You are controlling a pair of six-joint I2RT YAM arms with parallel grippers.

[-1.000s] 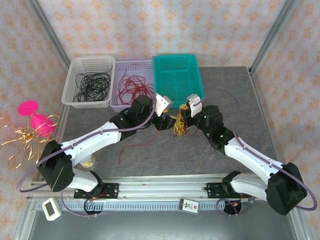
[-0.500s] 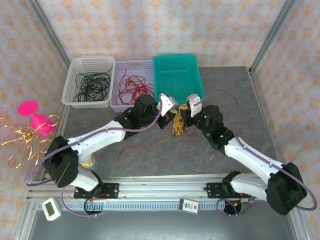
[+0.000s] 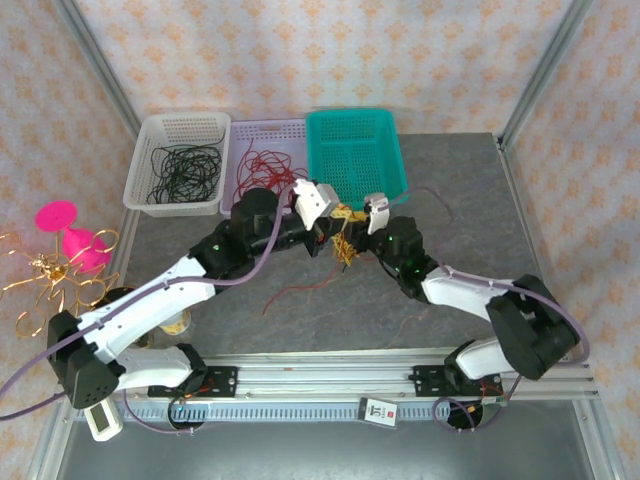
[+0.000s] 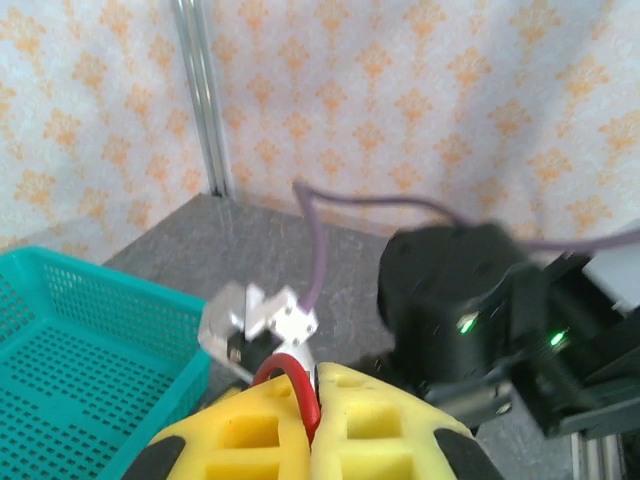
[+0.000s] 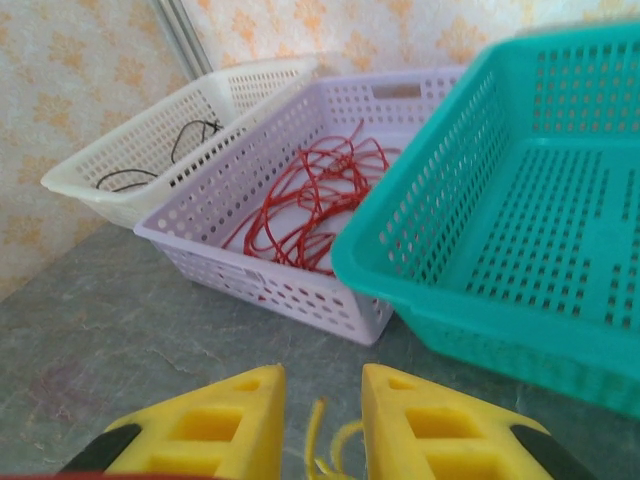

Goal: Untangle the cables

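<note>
- Change against a second ago: the left gripper (image 4: 312, 400) stood spread then. Its yellow pads are now pinched together on a thin red cable loop (image 4: 290, 372) that pokes up between them.
- The right gripper (image 5: 322, 392) has gone the other way. It was clamped and its jaws now stand apart with a clear gap.
- Thin yellow strands (image 5: 318, 440) sit low in that gap. I can't tell whether they touch either pad.
- Both wrists have shifted left and a bit toward the baskets. The left shoulder has swung outward and the right arm is folded tighter.
- The tangled bundle of thin red and yellow cables (image 3: 343, 240) has moved with them. It is now up between the two wrists, just in front of the teal perforated plastic basket (image 3: 355, 155).
- The loose red strand (image 3: 300, 288) trailing from the bundle over the grey stone-look table (image 3: 450, 200) has been dragged right.
- Bundle look: mostly yellow, knotted small and dense, with red threaded through it and not yet separated.
- The lilac perforated basket (image 5: 300, 200) holds coiled red wires (image 5: 310, 205).
- The white perforated basket (image 5: 150, 150) holds black wires (image 3: 185, 168).
</note>
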